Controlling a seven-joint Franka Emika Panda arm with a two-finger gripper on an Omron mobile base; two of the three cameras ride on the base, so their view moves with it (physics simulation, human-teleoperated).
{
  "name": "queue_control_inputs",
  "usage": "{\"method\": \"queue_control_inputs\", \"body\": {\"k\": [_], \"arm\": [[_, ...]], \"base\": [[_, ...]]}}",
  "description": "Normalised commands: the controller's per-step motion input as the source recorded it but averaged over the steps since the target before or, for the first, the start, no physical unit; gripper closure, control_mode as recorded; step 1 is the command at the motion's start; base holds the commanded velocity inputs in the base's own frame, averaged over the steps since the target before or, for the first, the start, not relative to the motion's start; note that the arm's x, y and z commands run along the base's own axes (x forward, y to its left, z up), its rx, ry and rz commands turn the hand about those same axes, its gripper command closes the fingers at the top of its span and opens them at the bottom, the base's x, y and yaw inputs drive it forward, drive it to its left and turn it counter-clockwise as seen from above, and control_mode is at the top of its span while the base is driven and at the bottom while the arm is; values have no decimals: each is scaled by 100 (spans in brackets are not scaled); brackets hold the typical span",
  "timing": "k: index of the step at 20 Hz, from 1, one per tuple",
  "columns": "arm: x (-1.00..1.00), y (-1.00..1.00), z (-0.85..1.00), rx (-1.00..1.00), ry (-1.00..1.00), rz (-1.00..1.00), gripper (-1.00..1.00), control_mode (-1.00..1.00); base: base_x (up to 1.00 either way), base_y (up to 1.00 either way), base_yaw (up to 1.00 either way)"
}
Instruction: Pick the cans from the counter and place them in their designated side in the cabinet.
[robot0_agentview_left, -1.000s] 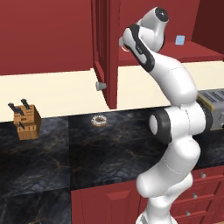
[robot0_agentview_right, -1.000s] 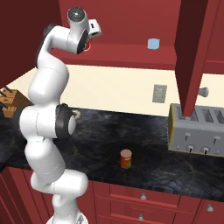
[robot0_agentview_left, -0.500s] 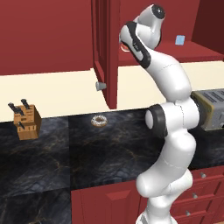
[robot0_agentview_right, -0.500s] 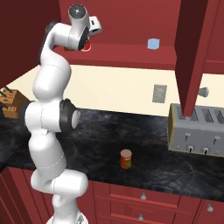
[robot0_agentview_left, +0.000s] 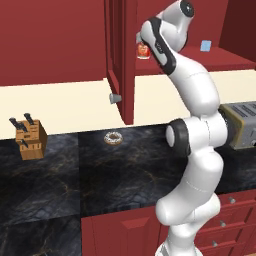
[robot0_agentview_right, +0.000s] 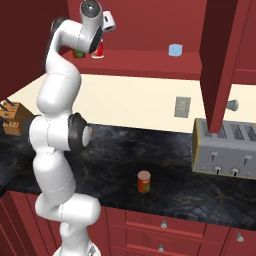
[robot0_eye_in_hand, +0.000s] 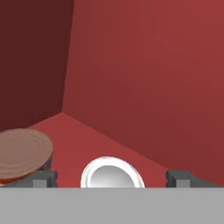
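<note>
Finding 1, jaws: my jaws (robot0_eye_in_hand: 111, 177) stand apart inside the cabinet (robot0_agentview_left: 120, 65). A gap shows between each fingertip (robot0_eye_in_hand: 43, 177) and the can between them. Nothing is clamped.

Finding 2, first can: the red can (robot0_agentview_left: 143, 50) stands upright on the cabinet shelf (robot0_eye_in_hand: 87, 140), centred between the jaws. Its pale lid faces up at me, and its long axis is vertical. I judge this can placed.

Finding 3, neighbour: a brown-topped round object (robot0_eye_in_hand: 22, 153) sits on the same shelf, just outside one fingertip. Whether it touches that fingertip cannot be told. A sideways swing on withdrawal risks striking it.

Finding 4, remaining can: the second can (robot0_agentview_right: 144, 181) stands upright on the table (robot0_agentview_right: 165, 165), well below the jaws and out in front of the cabinet opening. It stands apart from the toaster (robot0_agentview_right: 225, 150).

Assessment: the coming move turns on the first can lying dead centre between open jaws. I judge the safe exit is straight back along the can's axis, with the jaws kept wide, then a long descent to the can on the table. That can would be taken from above or across its vertical sides.
</note>
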Motion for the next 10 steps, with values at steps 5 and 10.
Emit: {"method": "queue_control_inputs", "body": {"k": [5,10], "arm": [[-44,-10,-2,1,-27,11,-100,-100],[-60,0,-1,0,-30,10,-100,-100]], "base": [[0,0,0],[0,0,0]]}}
